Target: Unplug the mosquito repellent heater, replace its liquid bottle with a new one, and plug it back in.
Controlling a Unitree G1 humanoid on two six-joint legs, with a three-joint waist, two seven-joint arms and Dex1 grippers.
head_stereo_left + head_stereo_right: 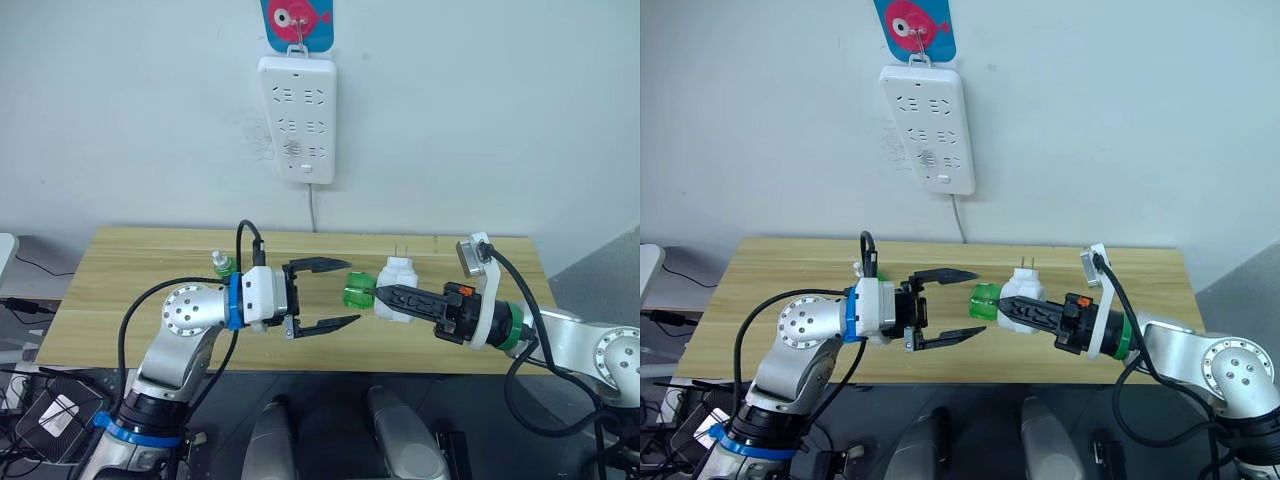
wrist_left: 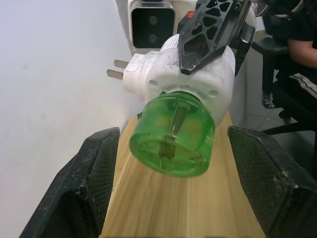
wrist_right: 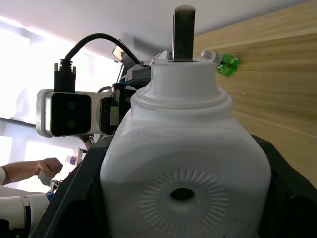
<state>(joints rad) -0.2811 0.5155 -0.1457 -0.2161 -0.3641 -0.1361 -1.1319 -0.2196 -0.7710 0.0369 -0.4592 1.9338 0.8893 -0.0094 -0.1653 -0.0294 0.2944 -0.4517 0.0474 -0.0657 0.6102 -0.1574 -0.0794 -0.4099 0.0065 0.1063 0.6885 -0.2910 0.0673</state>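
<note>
The right gripper (image 1: pixel 385 293) is clamped on the mosquito repellent heater (image 1: pixel 398 290), a small rounded unit of matte white plastic, held above the light wooden table (image 1: pixel 120 290). A translucent green liquid bottle (image 1: pixel 357 290), round and glossy, is seated in the heater's end and points toward the left gripper (image 1: pixel 335 294). Two flat metal prongs (image 2: pixel 117 69) project from the heater's side. In the left wrist view the left gripper's textured black fingers (image 2: pixel 91 178) stand spread on either side of the bottle, not touching it. A second green bottle with a white cap (image 1: pixel 222 263) is on the table behind the left arm, partly hidden by it. A white power strip (image 1: pixel 297 118) hangs on the wall above, its sockets unoccupied. A person's hand (image 3: pixel 47 167) is visible at the edge of the right wrist view; what it holds cannot be made out.
</note>
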